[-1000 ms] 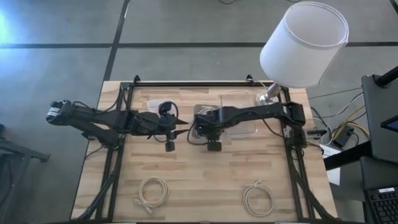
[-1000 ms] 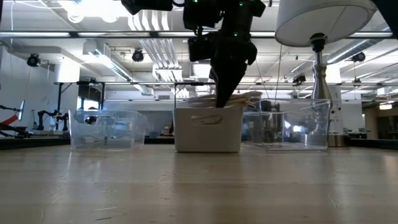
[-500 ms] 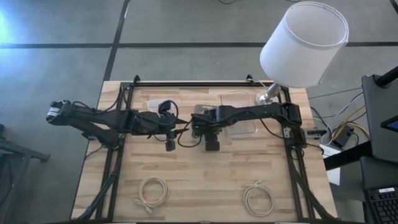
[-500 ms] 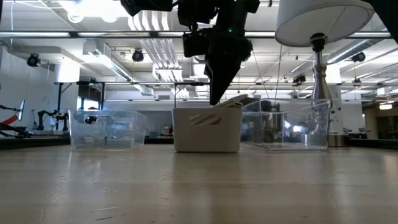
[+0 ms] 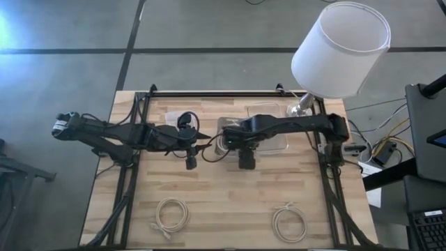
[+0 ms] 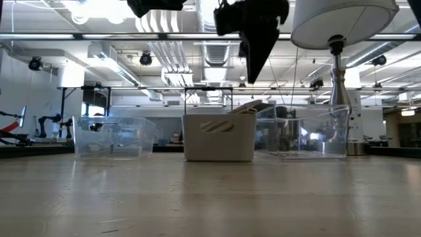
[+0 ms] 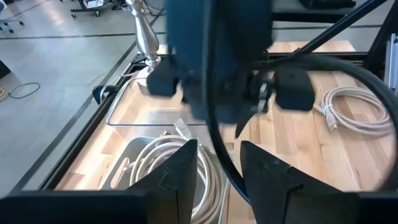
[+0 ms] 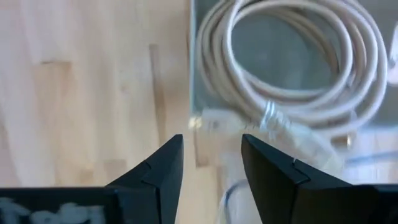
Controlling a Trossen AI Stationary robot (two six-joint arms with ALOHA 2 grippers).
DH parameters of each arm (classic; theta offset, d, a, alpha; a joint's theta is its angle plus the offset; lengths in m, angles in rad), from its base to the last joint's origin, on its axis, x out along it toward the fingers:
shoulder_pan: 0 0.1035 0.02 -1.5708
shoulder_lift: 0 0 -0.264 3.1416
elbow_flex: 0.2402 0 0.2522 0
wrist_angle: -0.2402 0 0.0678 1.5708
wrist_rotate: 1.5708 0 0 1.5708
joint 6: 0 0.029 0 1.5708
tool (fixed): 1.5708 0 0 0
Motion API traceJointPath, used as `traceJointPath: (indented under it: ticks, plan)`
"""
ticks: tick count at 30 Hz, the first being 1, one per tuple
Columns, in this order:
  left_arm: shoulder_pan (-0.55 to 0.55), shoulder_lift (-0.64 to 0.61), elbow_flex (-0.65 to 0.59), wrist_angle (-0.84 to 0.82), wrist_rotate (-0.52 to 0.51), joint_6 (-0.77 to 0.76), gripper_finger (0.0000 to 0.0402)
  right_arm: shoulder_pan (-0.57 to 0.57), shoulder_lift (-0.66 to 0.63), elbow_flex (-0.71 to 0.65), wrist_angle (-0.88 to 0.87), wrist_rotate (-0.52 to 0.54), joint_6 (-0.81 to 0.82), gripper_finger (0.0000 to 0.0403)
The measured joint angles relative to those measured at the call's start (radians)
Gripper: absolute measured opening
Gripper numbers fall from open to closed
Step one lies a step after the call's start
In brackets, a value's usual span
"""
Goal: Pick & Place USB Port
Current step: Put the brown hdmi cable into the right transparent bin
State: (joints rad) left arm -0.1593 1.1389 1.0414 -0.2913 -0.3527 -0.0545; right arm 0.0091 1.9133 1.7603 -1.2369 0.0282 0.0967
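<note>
A coiled white cable [image 8: 292, 74] lies in the white bin [image 6: 219, 137] at the table's far middle, and a loop [image 6: 247, 107] of it shows above the rim. My right gripper [image 8: 211, 155] is open and empty. It hangs above the bin [image 6: 256, 56], over the bin's edge [image 5: 224, 141]. My left gripper [image 7: 217, 165] is open and empty. It is held level just left of the bin [image 5: 203, 142] and faces my right arm [image 7: 217, 68]. The cable also shows below it in the left wrist view [image 7: 165, 168].
A clear bin [image 6: 112, 137] stands left of the white bin and another [image 6: 302, 131] stands right of it. A lamp [image 5: 339, 49] stands at the far right corner. Two coiled cables [image 5: 172, 213] [image 5: 289, 223] lie near the front edge.
My right gripper has risen out of the white bin and gone a little toward the table's right edge. The cable loops that stood up over the bin's rim have sunk back, and the cable stays in the bin.
</note>
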Motion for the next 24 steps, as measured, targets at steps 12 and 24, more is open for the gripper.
traceJointPath:
  ticks: [12, 24]
  plan:
    - [-0.006, 0.002, -0.001, -0.027, 0.000, -0.007, 0.0126, 0.128, -0.163, -0.085, -0.084, -0.004, 0.189, 0.0156]
    - [-0.008, 0.001, -0.001, -0.049, 0.000, -0.007, 0.0126, 0.373, -0.298, -0.419, -0.076, -0.134, 0.506, 0.0145]
